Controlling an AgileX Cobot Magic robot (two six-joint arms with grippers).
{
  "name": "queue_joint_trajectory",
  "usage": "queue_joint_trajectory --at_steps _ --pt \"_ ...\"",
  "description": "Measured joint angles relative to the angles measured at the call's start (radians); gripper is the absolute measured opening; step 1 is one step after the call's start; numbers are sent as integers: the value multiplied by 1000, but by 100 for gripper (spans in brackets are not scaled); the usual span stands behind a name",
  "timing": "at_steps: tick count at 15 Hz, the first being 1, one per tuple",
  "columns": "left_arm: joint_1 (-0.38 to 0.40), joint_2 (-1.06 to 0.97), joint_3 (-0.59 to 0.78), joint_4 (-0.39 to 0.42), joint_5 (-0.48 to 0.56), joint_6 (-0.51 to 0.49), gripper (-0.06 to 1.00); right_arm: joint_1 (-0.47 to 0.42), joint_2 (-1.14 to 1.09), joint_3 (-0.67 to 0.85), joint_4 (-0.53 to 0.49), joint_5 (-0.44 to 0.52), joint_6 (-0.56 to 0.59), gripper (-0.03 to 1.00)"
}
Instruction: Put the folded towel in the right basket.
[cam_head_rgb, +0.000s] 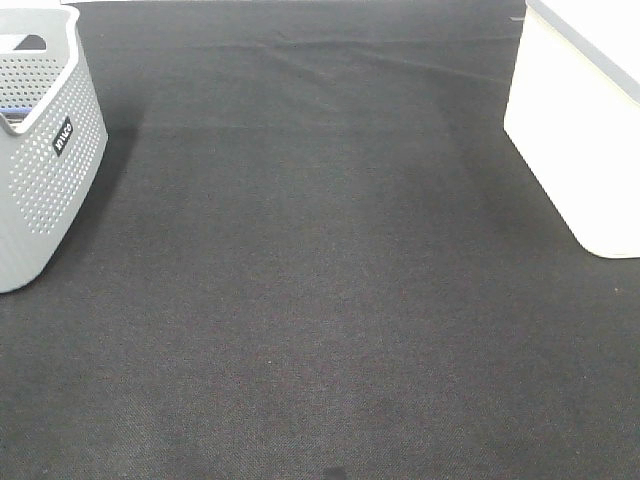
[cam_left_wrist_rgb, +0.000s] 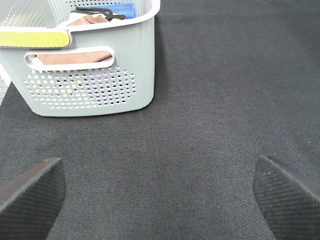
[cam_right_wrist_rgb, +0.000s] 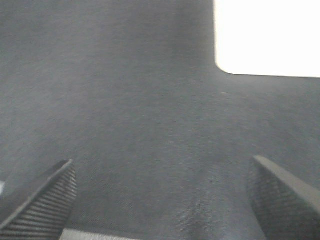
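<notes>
Right basket (cam_head_rgb: 585, 130): cream-white, on the dark mat (cam_head_rgb: 320, 300), far across it from the grey perforated basket (cam_head_rgb: 45, 170). Folded towel: in the grey basket. Left gripper (cam_left_wrist_rgb: 159, 192): spread wide, empty, facing the grey basket. Right gripper (cam_right_wrist_rgb: 162, 200): spread wide, empty, near the right basket.

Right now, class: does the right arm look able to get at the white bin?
Probably yes: the right end effector is open, and only bare dark mat lies between it and the white bin.
</notes>
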Motion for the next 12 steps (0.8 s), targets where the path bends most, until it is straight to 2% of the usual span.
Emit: queue_joint_trajectory --at_steps 3,12 --pt "0 0 0 0 0 0 97 -60 0 0 0 0 0 86" --pt "0 0 0 0 0 0 97 -60 -81 2 1 -1 0 86"
